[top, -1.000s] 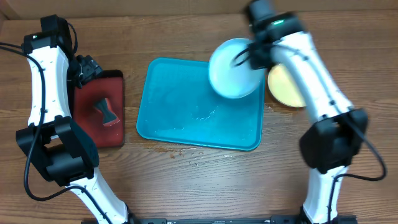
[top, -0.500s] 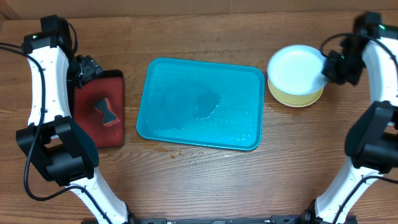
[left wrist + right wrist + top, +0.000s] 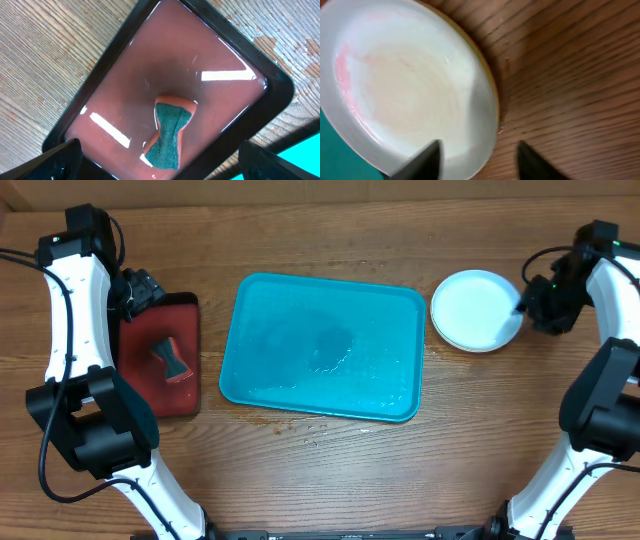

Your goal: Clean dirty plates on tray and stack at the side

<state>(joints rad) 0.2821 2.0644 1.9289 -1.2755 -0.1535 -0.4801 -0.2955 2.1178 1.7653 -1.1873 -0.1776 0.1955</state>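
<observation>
The turquoise tray [image 3: 320, 345] lies at the table's centre with only a wet film on it. The plates [image 3: 476, 310] sit stacked to its right, a white one on top. In the right wrist view that white plate [image 3: 405, 90] carries a pink smear, and a thin yellowish edge [image 3: 491, 82] shows under its rim. My right gripper [image 3: 526, 304] [image 3: 479, 162] is open astride the plate's right rim, one finger over the plate and one over the wood. My left gripper [image 3: 140, 288] [image 3: 160, 165] hangs wide open above the dark red tray, holding nothing.
A dark red, black-rimmed tray [image 3: 190, 315] [image 3: 120, 60] lies at the left with a green and orange sponge [image 3: 171, 361] [image 3: 169, 134] in it. Water drops mark the wood in front of the turquoise tray.
My right arm carried the white plate from above the turquoise tray to the stack at the right, set it down flat and opened its jaws. The left arm has not moved.
</observation>
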